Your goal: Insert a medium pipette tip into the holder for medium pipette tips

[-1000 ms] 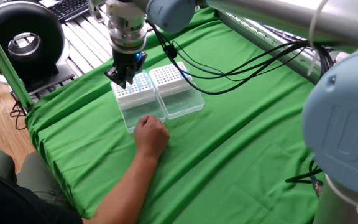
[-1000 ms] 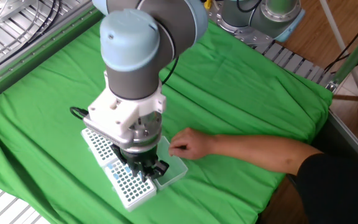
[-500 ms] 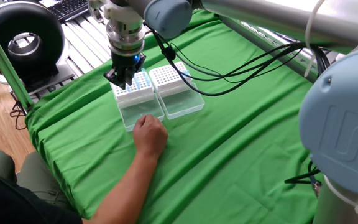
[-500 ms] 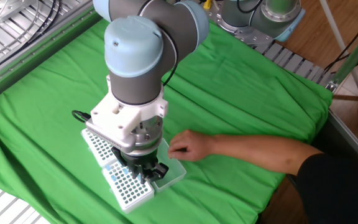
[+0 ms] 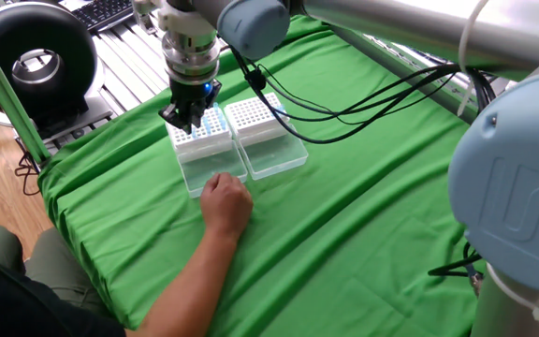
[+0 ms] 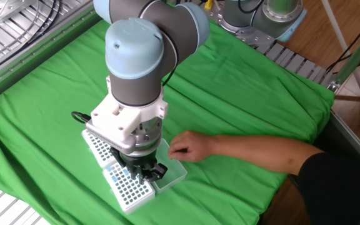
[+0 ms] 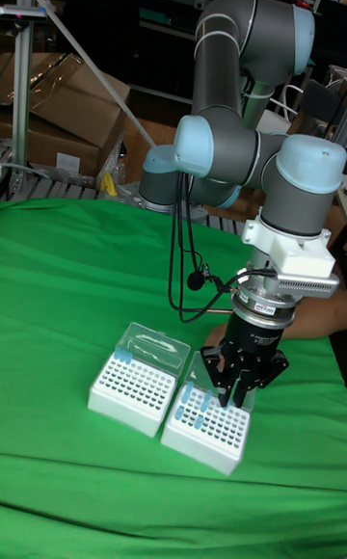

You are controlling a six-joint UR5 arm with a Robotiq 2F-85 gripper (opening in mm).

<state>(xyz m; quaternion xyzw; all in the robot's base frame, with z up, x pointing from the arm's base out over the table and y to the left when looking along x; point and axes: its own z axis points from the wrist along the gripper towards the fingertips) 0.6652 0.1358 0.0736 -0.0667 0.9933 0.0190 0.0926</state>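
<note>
Two white racks with grids of holes stand side by side on the green cloth, clear lids open. The holder for medium pipette tips [image 5: 204, 134] [image 7: 205, 421] [image 6: 129, 189] carries some blue tips along one side. My gripper [image 5: 187, 120] [image 7: 235, 393] [image 6: 140, 179] points straight down just over this rack's hole grid. Its fingers are drawn together on a thin medium pipette tip that barely shows between them. The look-alike rack [image 5: 254, 116] [image 7: 129, 388] stands right beside it.
A person's hand [image 5: 225, 201] [image 6: 189, 147] rests on the cloth by the open lid [image 5: 212, 169] of the holder. Black cables [image 5: 344, 105] hang from the arm across the cloth. A black ring-shaped device [image 5: 32, 58] and a keyboard [image 5: 109, 12] lie beyond the table edge.
The gripper has shifted slightly and come down a little closer to the holder's grid. The person's hand has stayed put.
</note>
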